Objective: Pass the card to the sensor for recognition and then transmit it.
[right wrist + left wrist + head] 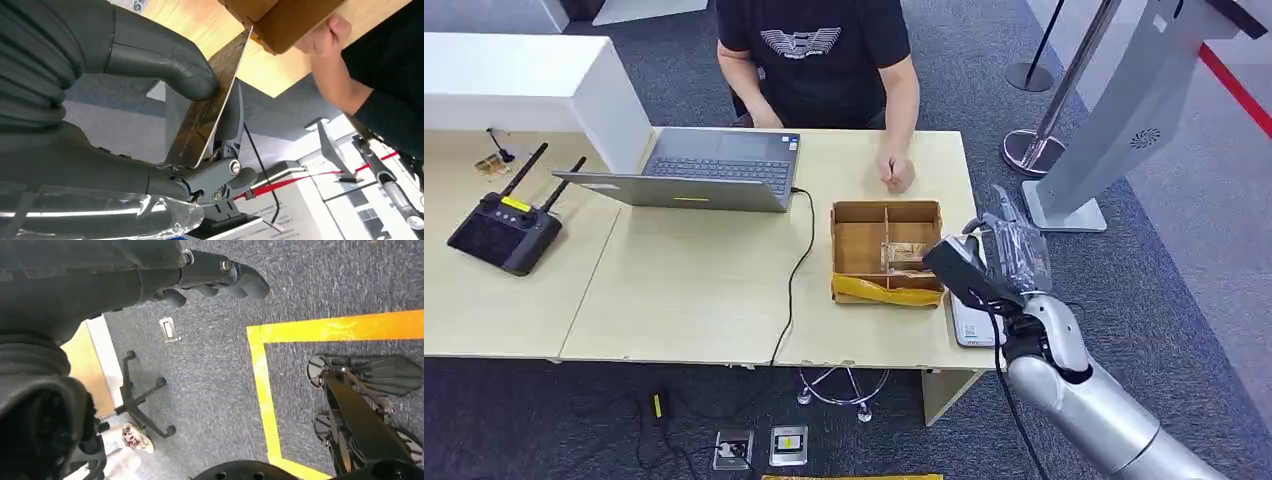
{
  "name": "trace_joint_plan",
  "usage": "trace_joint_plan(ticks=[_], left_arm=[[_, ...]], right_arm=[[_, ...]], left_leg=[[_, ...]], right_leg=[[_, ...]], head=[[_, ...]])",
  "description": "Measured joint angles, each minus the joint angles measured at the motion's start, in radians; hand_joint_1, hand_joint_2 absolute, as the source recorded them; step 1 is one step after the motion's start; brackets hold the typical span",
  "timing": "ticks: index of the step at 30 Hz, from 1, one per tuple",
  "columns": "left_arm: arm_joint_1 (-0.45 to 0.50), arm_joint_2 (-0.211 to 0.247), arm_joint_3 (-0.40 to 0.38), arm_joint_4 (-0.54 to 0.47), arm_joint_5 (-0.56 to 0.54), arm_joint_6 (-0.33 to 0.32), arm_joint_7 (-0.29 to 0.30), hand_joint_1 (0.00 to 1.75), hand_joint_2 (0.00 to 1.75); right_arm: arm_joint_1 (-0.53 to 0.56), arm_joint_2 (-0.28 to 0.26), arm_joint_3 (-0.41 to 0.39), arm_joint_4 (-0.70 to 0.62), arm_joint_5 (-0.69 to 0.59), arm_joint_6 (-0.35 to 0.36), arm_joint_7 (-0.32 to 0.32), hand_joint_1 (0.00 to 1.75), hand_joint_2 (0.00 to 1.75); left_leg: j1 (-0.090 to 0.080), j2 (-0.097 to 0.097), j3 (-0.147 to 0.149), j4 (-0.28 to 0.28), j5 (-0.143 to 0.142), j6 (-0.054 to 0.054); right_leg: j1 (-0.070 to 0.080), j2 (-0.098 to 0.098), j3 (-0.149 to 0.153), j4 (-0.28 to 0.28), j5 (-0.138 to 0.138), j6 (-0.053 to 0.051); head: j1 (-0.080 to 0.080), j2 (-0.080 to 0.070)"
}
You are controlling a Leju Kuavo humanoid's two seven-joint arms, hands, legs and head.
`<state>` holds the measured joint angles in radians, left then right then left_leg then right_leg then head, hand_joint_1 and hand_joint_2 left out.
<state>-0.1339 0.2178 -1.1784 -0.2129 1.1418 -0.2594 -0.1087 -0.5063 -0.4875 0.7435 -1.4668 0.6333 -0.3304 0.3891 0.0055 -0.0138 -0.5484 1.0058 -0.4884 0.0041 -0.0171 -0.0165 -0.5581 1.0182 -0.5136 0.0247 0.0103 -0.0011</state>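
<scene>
At the near right corner of the counter (684, 300), the card (210, 102) is pinched flat between the thick thumb and the darker fingers (232, 117) of the right hand (979, 265); its far edge is near the corner of the wooden box (886, 253). In the head view this hand hovers to the right of the box, just above a white device (972, 328) lying at the counter's edge. The box is split into compartments, with a yellow strip across its near wall. Beyond it a person's hand (896, 173) rests on the counter, beside an open laptop (709, 170) whose black cable (799, 265) trails to the floor. A black controller with two antennas (506, 225) sits well apart on the far left. The left hand (220, 275) hangs over grey carpet, its fingers loosely curled on nothing, near yellow floor tape (265, 385).
</scene>
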Motion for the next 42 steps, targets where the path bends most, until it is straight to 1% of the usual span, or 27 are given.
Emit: trace_joint_plan(ticks=[4, 10, 17, 21, 24, 26, 34, 38, 42], left_arm=[[0.000, 0.002, 0.000, 0.000, 0.003, 0.000, 0.006, 0.00, 0.00], [0.000, 0.005, 0.000, 0.000, 0.011, 0.000, 0.011, 0.00, 0.00], [0.000, 0.009, 0.000, 0.000, 0.013, 0.000, 0.018, 0.00, 0.00], [0.000, 0.009, 0.000, 0.000, 0.016, 0.000, 0.018, 0.00, 0.00], [0.000, 0.009, 0.000, 0.000, 0.022, 0.000, 0.018, 0.00, 0.00], [0.000, 0.009, 0.000, 0.000, 0.022, 0.000, 0.018, 0.00, 0.00], [0.000, 0.009, 0.000, 0.000, 0.024, 0.000, 0.019, 0.00, 0.00], [0.000, 0.009, 0.000, 0.000, 0.025, 0.000, 0.023, 0.00, 0.00], [0.000, 0.009, 0.000, 0.000, 0.032, 0.000, 0.027, 0.00, 0.00]], right_arm=[[0.003, 0.000, 0.000, 0.010, -0.018, -0.002, -0.003, 1.75, 1.75], [0.012, 0.000, 0.000, 0.060, -0.053, -0.026, -0.037, 1.75, 1.75], [0.016, -0.003, 0.002, 0.106, -0.068, -0.029, -0.037, 1.75, 1.75], [0.014, -0.003, 0.002, 0.161, -0.089, -0.034, -0.045, 1.75, 1.75], [0.009, -0.002, 0.005, 0.209, -0.118, -0.041, -0.075, 1.75, 1.75], [0.003, -0.002, 0.008, 0.236, -0.128, -0.044, -0.082, 1.75, 1.75], [-0.001, 0.002, 0.015, 0.283, -0.140, -0.045, -0.088, 1.75, 1.75], [0.001, 0.003, 0.027, 0.308, -0.169, -0.048, -0.090, 1.75, 1.75], [0.013, 0.006, 0.029, 0.328, -0.223, -0.067, -0.111, 1.75, 1.75]], left_leg=[[0.000, 0.000, 0.000, 0.000, 0.000, 0.000], [0.000, 0.000, 0.000, 0.000, 0.000, 0.000], [0.000, 0.000, 0.000, 0.000, 0.000, 0.000], [0.000, 0.000, 0.000, 0.000, 0.000, 0.000], [0.000, 0.000, 0.000, 0.000, 0.000, 0.000], [0.000, 0.000, 0.000, 0.000, 0.000, 0.000], [0.000, 0.000, 0.000, 0.000, 0.000, 0.000], [0.000, 0.000, 0.000, 0.000, 0.000, 0.000], [0.000, 0.000, 0.000, 0.000, 0.000, 0.000]], right_leg=[[0.000, 0.000, 0.000, 0.000, 0.000, 0.000], [0.000, 0.000, 0.000, 0.000, 0.000, 0.000], [0.000, 0.000, 0.000, 0.000, 0.000, 0.000], [0.000, 0.000, 0.000, 0.000, 0.000, 0.000], [0.000, 0.000, 0.000, 0.000, 0.000, 0.000], [0.000, 0.000, 0.000, 0.000, 0.000, 0.000], [0.000, 0.000, 0.000, 0.000, 0.000, 0.000], [0.000, 0.000, 0.000, 0.000, 0.000, 0.000], [0.000, 0.000, 0.000, 0.000, 0.000, 0.000]], head=[[0.000, 0.000], [0.000, 0.000], [0.000, 0.000], [0.000, 0.000], [0.000, 0.000], [0.000, 0.000], [0.000, 0.000], [0.000, 0.000], [0.000, 0.000]])
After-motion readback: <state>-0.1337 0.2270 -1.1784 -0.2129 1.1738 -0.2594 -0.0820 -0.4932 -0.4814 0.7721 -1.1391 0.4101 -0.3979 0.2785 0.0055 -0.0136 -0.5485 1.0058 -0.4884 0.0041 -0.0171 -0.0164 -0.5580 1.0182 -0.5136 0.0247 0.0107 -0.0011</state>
